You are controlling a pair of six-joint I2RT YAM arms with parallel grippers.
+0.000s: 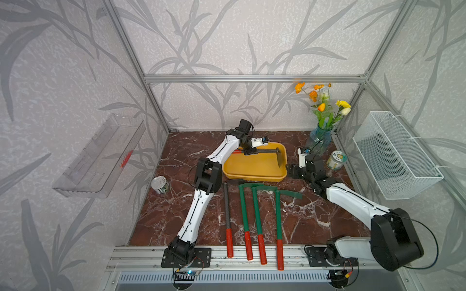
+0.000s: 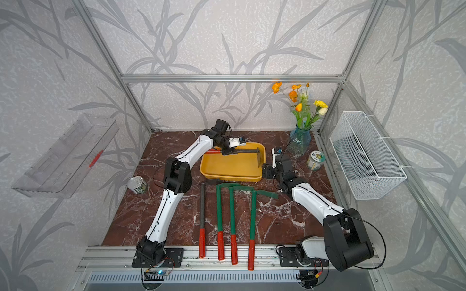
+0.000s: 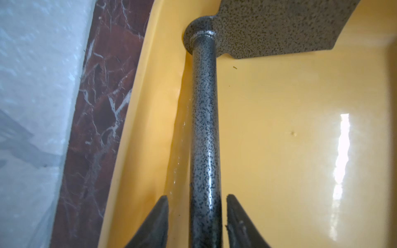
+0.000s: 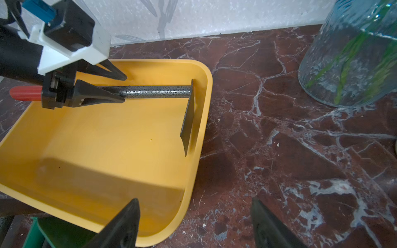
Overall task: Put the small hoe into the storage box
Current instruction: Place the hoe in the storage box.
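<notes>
The small hoe (image 1: 267, 151) lies in the storage box (image 1: 252, 165). Its speckled gray shaft runs along the far wall, and its blade stands at the box's right end, close against that wall. The red grip pokes out past the left rim. The left gripper (image 4: 125, 89) straddles the shaft near the grip end with its fingers (image 3: 158, 219) parted. A gap shows on each side of the shaft in the left wrist view, so nothing is clamped. The right gripper (image 4: 194, 199) hangs just beside the box's near right corner, fingers spread wide and empty. On the table (image 1: 161, 214), in front of the box, four long tools (image 1: 256, 214) lie side by side, red grips toward the front rail.
</notes>
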